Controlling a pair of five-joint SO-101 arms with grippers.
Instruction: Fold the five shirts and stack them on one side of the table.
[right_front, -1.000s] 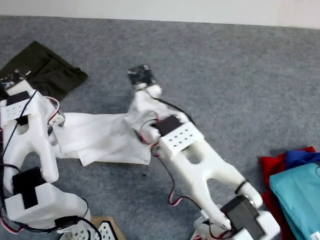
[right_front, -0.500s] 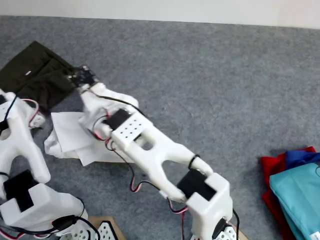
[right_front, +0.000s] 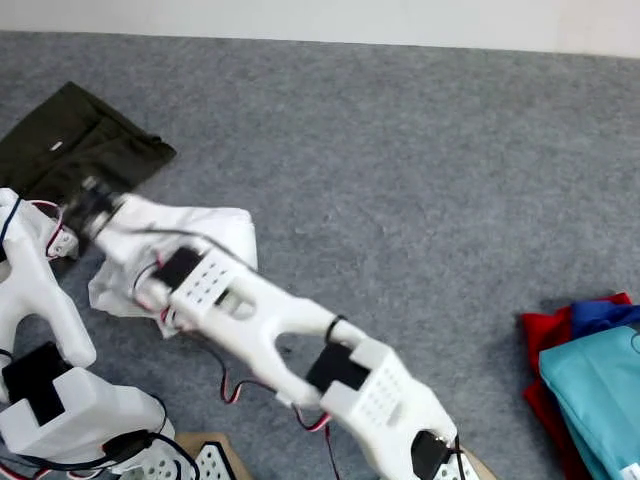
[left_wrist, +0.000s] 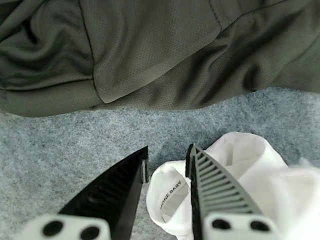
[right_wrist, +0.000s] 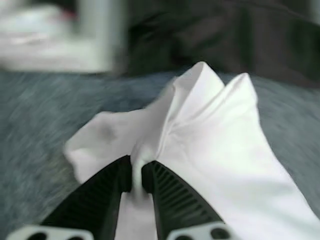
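A white shirt (right_front: 205, 232) lies bunched at the table's left, partly under my right arm (right_front: 250, 310). My right gripper (right_wrist: 136, 167) is shut on a raised fold of that white shirt (right_wrist: 215, 125), close to the dark shirt (right_front: 80, 140) at the far left corner. My left gripper (left_wrist: 167, 152) is open, its jaws on either side of the white shirt's labelled collar edge (left_wrist: 172, 192), just short of the dark shirt (left_wrist: 150, 50). The left arm (right_front: 35, 290) stands at the left edge.
Red, blue and teal shirts (right_front: 590, 365) are piled at the right edge. Grey carpet (right_front: 420, 170) covers the table between the two sides. A cardboard corner (right_front: 215, 440) shows at the front near the arm bases.
My right arm swung left across the table, dragging the white shirt's edge over itself toward the dark shirt. The left arm drew back to the left edge.
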